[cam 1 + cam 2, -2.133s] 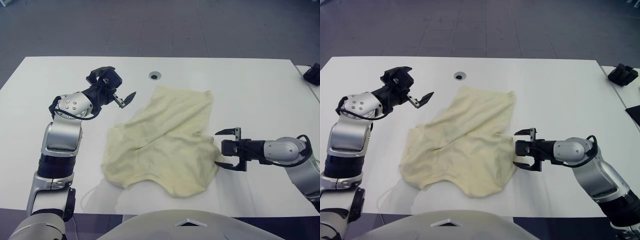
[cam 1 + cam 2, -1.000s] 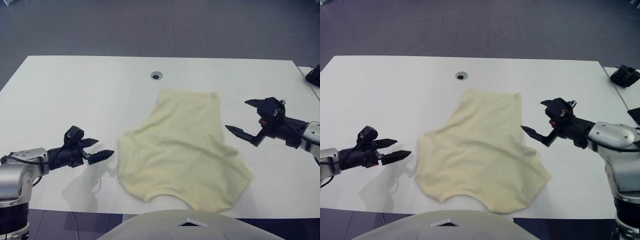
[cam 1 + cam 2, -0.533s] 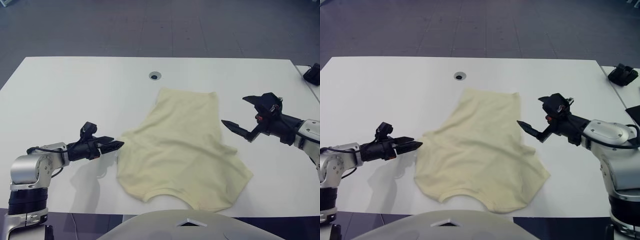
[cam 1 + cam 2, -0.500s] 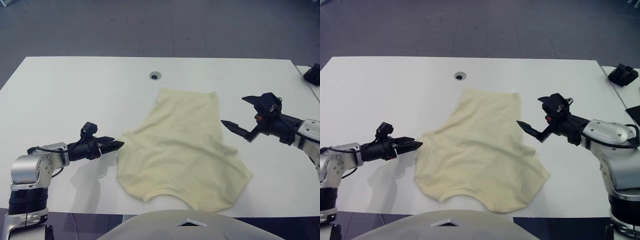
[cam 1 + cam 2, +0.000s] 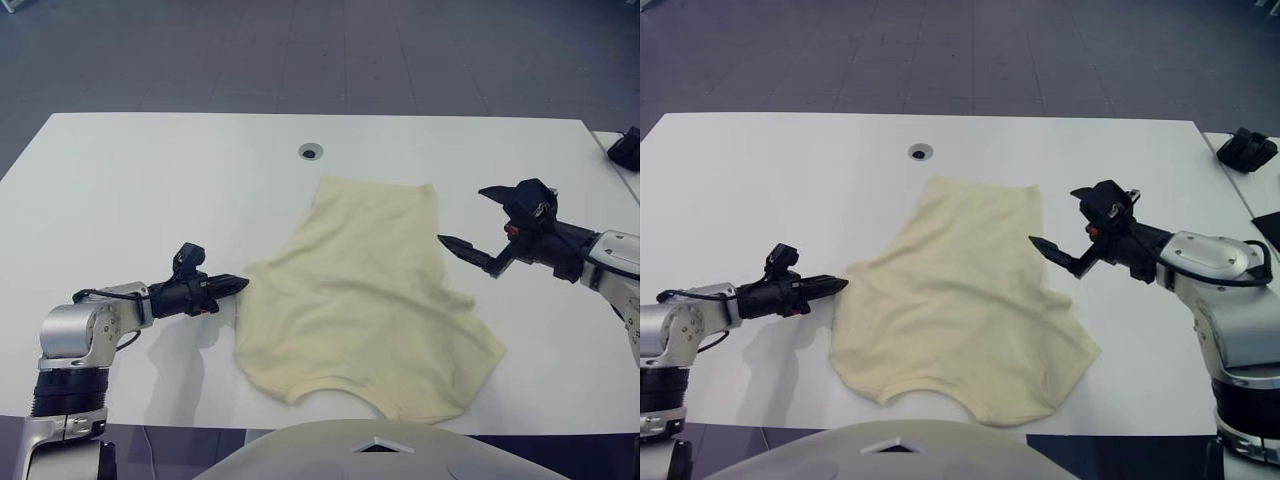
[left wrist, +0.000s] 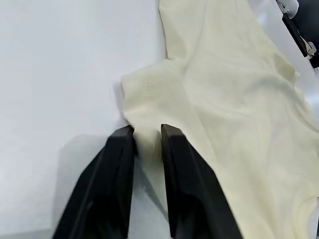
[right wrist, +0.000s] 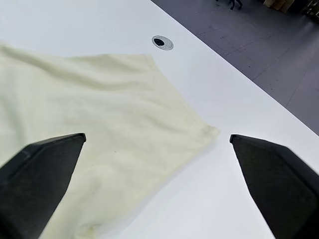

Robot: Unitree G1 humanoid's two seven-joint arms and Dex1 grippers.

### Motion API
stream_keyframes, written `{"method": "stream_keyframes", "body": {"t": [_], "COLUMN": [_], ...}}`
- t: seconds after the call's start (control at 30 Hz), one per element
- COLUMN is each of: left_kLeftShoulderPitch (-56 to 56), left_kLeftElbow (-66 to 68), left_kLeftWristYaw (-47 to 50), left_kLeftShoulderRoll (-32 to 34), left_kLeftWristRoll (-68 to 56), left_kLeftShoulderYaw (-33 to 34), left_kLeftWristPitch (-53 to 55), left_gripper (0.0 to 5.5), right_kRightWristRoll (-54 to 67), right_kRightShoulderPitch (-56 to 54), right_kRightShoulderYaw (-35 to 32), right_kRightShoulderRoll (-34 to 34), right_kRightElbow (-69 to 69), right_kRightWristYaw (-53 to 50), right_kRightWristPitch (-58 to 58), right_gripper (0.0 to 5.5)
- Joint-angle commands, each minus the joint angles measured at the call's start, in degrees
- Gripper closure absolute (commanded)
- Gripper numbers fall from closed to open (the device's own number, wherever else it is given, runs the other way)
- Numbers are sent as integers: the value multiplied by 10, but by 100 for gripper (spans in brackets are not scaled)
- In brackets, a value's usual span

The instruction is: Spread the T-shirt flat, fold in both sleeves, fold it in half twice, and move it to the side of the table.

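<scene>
A pale yellow T-shirt (image 5: 370,290) lies rumpled in the middle of the white table (image 5: 150,170), its hem end pointing away from me. My left gripper (image 5: 240,283) lies low on the table at the shirt's left edge. In the left wrist view its two black fingers (image 6: 117,154) stand close together with a fold of the shirt's edge (image 6: 147,139) between them. My right gripper (image 5: 1065,222) hangs open well above the shirt's right edge, near the far right corner (image 7: 207,132), with nothing between its fingers.
A round cable hole (image 5: 311,152) sits in the table beyond the shirt. A black object (image 5: 1245,148) rests on a second surface at the far right. Bare tabletop stretches left and right of the shirt.
My left gripper has come down to the shirt's left edge and its fingers have come together on the cloth. My right gripper has risen, still open.
</scene>
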Motion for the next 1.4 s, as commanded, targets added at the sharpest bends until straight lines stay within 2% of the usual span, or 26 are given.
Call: {"method": "stream_keyframes", "body": {"t": [0.03, 0.1, 0.33, 0.57, 0.83, 1.03, 1.2, 1.4], "left_kLeftShoulderPitch": [-3, -13, -82, -139, -111, -138, -175, -193], "left_kLeftElbow": [5, 21, 131, 196, 13, -75, -109, -155], "left_kLeftWristYaw": [12, 26, 93, 103, 114, 115, 142, 193], "left_kLeftShoulderRoll": [5, 2, 1, 20, 60, 86, 39, -39], "left_kLeftWristRoll": [1, 11, 48, 72, 39, 19, -1, -17], "left_kLeftShoulderYaw": [-1, 2, 21, 24, 41, 6, -12, -4], "left_kLeftWristPitch": [8, 3, -22, -46, 71, 155, 211, 293], "left_gripper": [523, 546, 546, 546, 546, 546, 546, 546], "right_kRightWristRoll": [-5, -6, -9, -16, -13, -11, -13, -12], "right_kRightShoulderPitch": [-9, -11, -14, -19, 27, 74, 79, 71], "right_kRightShoulderYaw": [7, 9, 10, 15, -2, -20, -11, -7], "right_kRightShoulderRoll": [0, 1, 1, 9, 32, 64, 77, 72], "right_kRightElbow": [6, 8, 15, 19, -20, -64, -73, -68], "right_kRightWristYaw": [-6, -7, -18, -34, -67, -108, -124, -119], "right_kRightWristPitch": [-3, -5, -7, -6, 8, 22, 24, 22], "right_gripper": [10, 10, 10, 10, 10, 10, 10, 10]}}
